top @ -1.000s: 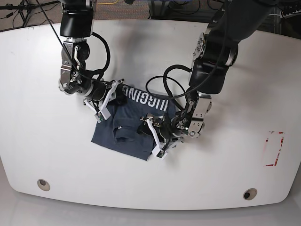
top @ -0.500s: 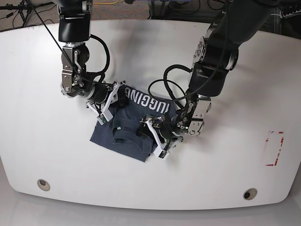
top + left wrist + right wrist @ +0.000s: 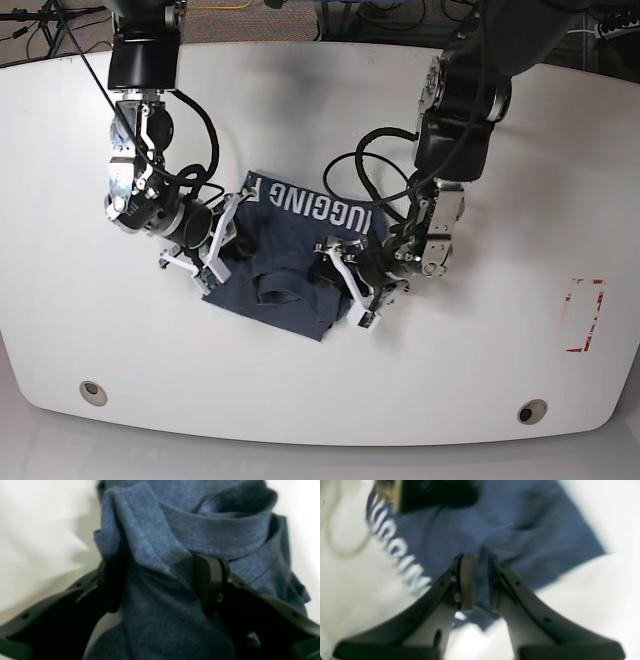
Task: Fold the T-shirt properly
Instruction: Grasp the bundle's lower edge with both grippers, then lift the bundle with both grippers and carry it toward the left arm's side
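Since earlier: moved both arms apart, T-shirt [image 3: 290, 240] mid-desk, mid-fold; left fingers [image 3: 210, 580] spread round bunched cloth, right fingers [image 3: 467, 580] nearly together, empty, above cloth; next prob. lay over & release.

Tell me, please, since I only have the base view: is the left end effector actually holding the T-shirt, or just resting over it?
Observer: The left wrist view shows the left end effector with its pads wide apart and a thick bunched ridge of the T-shirt filling the gap between them.
Operator: Thank you. Is the cloth beyond it lying flat?
Observer: No, a hemmed band curls over in a loop just past the pads.
Operator: And the right one?
Observer: In the right wrist view, the right end effector is nearly closed, and it appears to be empty, above the blue cloth.
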{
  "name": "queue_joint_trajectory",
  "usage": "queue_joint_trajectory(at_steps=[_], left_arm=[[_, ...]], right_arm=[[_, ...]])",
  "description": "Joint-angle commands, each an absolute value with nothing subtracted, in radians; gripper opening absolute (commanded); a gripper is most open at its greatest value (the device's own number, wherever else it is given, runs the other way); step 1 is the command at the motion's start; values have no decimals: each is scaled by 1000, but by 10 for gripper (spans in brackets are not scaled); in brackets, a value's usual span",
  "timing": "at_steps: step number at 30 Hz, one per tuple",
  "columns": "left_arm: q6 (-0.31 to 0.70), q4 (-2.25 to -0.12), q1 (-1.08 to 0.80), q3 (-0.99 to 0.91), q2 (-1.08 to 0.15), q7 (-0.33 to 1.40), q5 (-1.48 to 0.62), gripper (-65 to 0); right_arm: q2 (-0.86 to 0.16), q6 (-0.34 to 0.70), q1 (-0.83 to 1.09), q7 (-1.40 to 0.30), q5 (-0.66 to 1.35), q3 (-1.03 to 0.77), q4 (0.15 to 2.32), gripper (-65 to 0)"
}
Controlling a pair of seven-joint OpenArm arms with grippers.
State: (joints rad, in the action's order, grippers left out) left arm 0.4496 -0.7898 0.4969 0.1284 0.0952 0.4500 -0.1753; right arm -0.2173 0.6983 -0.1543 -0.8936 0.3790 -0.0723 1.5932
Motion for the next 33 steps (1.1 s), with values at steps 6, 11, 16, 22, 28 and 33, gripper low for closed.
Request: queue_joint_trajectory(at_steps=[6,11,16,22,28,33], left_arm=[[446,-966,509,119,88,585,-209,-250],[446,-1040,489,117,87,642,-225,-250],[446,-1175,426,117,53,707,-288,-250],[446,-1336,361,117,19,765,-340,-251],[446,-1501,288,117,-19,814,-344,-251],[446,-1561,232,117,-56,828,-344,-251]], right_arm=[[-252,698,-305,-783,300,-76,1408,-549],[-248,698,-378,-690,234,-70,1254,-549],[-231,698,-440,-593,196,-68,1107,-549],[-216,698,-473,-453,156,-73,989,-549],[-189,698,-509,-360,124,-68,888,-549],[-165,698,-512,-289,82,-68,812,-549]])
